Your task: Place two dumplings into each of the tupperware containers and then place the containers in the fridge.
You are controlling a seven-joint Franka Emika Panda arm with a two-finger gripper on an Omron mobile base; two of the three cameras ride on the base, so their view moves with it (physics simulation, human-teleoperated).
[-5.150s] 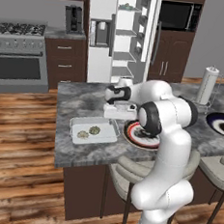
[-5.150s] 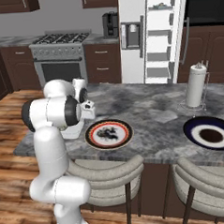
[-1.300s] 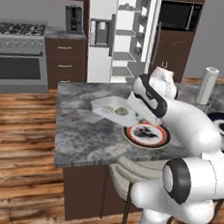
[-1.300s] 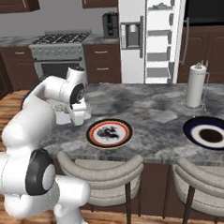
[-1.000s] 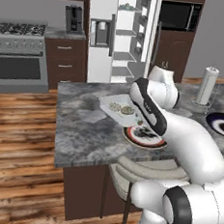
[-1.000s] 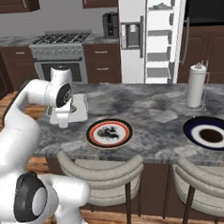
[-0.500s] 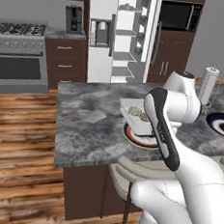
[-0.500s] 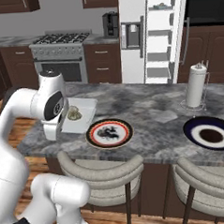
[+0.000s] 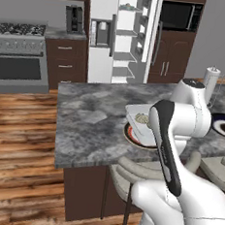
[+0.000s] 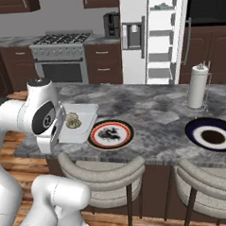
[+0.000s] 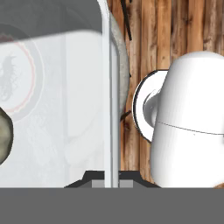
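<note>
- The gripper (image 11: pixel 111 175) is clamped on the rim of the translucent white tupperware container (image 10: pixel 82 121); in the hand view its thin wall runs straight up from between the dark fingertips (image 11: pixel 94 176).
- The tub is carried off the counter, above the front edge of the grey marble island (image 10: pixel 152 107), with its far end overlapping the 9 o'clock rim of the red-rimmed patterned plate (image 10: pixel 110 134) in the right base view.
- A grey-green dumpling (image 10: pixel 72 120) lies in the tub near the arm; in the left base view a dumpling (image 9: pixel 141 118) shows in the tub just beside the white forearm, and the hand view shows one (image 11: pixel 4 138) at its 9 o'clock edge on the cloudy floor.
- Whether a second dumpling sits in the tub I cannot tell, as the arm hides part of it.
- The fridge (image 9: pixel 123 35) stands beyond the island at 12 o'clock with a door open, white shelves (image 10: pixel 160 36) bare to view, and the water dispenser recess (image 10: pixel 134 35) on the shut door.
- A blue-rimmed dark plate (image 10: pixel 212 135) lies at the island's 3 o'clock end, and a paper towel roll on its stand (image 10: pixel 198 87) rises just behind it.
- A steel range (image 10: pixel 65 54) and a coffee maker (image 10: pixel 111 24) are at 10 o'clock along the back wall.
- Two padded stools (image 10: pixel 102 177) are tucked under the island's near edge.
</note>
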